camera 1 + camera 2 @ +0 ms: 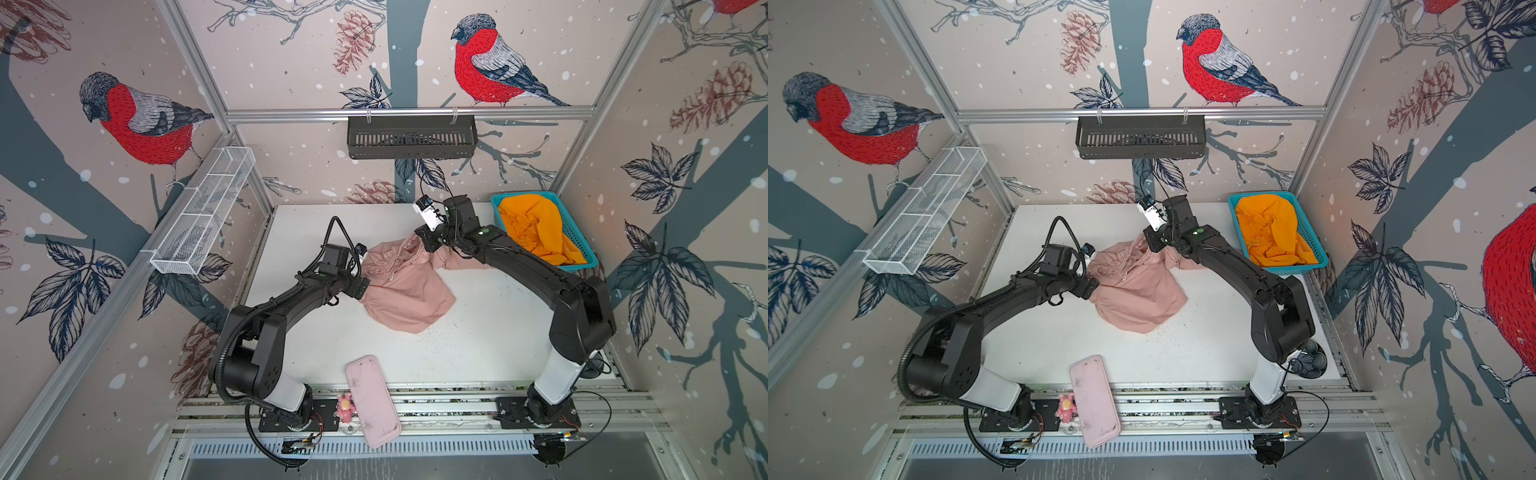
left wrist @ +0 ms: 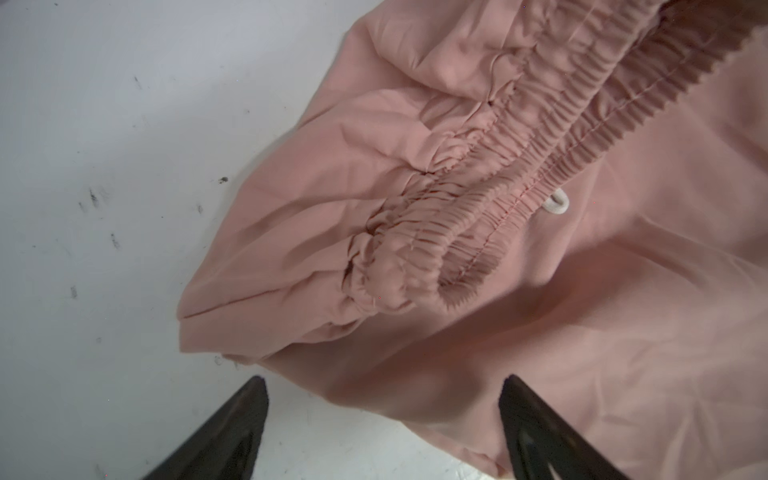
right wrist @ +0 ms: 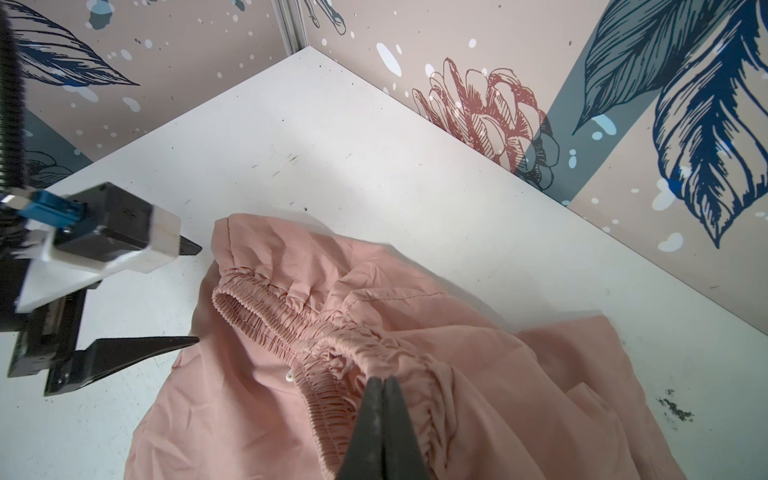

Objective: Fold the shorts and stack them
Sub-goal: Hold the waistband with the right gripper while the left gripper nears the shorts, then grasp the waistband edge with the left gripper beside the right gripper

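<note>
Two pairs of shorts are in play: the pink shorts (image 1: pixel 409 291) lie crumpled at the middle of the worktop (image 1: pixel 478 340), and the orange shorts (image 1: pixel 536 232) are heaped in the teal basket (image 1: pixel 575 243) at the far right corner. The right pincer (image 3: pixel 382 380) is clamped on the gathered waistband (image 3: pixel 266 307) of the pink pair; the left pincer (image 2: pixel 386 415) stands wide and empty, just beside the other end of the waistband, one finger over bare worktop and the other over cloth. The step in hand is judged to be the spreading of the pink pair before any fold is made. For this to be done well, the free end of the waistband should be taken by the left pincer at its outer bend, where the elastic doubles back, and only the band should be pinched, not the loose leg cloth bunched beneath it. The white drawstring (image 2: pixel 557 205) is best left out of the grip. Once both ends are held, the band should be drawn taut between the two pincers and the legs dragged flat, so that creases are pulled out. Too deep a bite would gather several layers, and a skewed fold would likely follow. The orange pair is not yet touched
</note>
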Controlling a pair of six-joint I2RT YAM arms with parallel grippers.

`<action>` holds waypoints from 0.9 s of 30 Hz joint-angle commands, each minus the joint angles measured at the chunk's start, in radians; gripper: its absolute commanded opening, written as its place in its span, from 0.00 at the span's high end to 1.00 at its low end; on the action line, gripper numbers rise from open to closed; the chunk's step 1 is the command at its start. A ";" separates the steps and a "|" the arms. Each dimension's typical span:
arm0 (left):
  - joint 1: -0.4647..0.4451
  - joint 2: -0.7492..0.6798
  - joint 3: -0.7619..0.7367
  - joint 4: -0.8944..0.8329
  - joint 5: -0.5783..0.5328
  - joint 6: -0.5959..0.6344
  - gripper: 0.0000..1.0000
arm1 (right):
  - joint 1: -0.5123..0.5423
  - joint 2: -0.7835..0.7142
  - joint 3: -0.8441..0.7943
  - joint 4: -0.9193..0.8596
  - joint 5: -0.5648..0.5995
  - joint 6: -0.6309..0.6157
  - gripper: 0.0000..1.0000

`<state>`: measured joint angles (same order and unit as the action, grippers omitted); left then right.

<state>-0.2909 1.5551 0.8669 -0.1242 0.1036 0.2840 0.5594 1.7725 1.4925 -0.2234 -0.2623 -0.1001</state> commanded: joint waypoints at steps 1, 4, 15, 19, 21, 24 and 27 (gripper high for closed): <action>-0.021 0.045 0.027 0.021 -0.014 0.049 0.13 | 0.000 -0.002 0.002 0.025 -0.019 0.009 0.97; -0.041 0.093 0.055 0.032 -0.070 0.071 0.14 | 0.000 -0.007 -0.008 0.027 -0.022 0.012 0.96; -0.065 0.167 0.153 0.052 -0.185 0.114 0.15 | 0.000 -0.005 -0.023 0.022 -0.019 0.005 0.96; -0.092 0.181 0.200 -0.008 -0.250 0.128 0.16 | 0.000 -0.002 -0.025 0.021 -0.022 0.007 0.95; -0.105 0.178 0.213 -0.030 -0.288 0.135 0.16 | 0.000 -0.002 -0.029 0.022 -0.023 0.007 0.95; -0.105 0.181 0.215 -0.022 -0.287 0.145 0.16 | 0.000 0.004 -0.026 0.025 -0.028 0.008 0.95; -0.105 0.216 0.239 -0.044 -0.293 0.146 0.16 | 0.000 0.005 -0.028 0.029 -0.034 0.010 0.94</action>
<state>-0.3954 1.7504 1.0901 -0.1390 -0.1642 0.4004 0.5591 1.7744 1.4643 -0.2230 -0.2821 -0.1001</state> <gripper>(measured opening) 0.841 0.057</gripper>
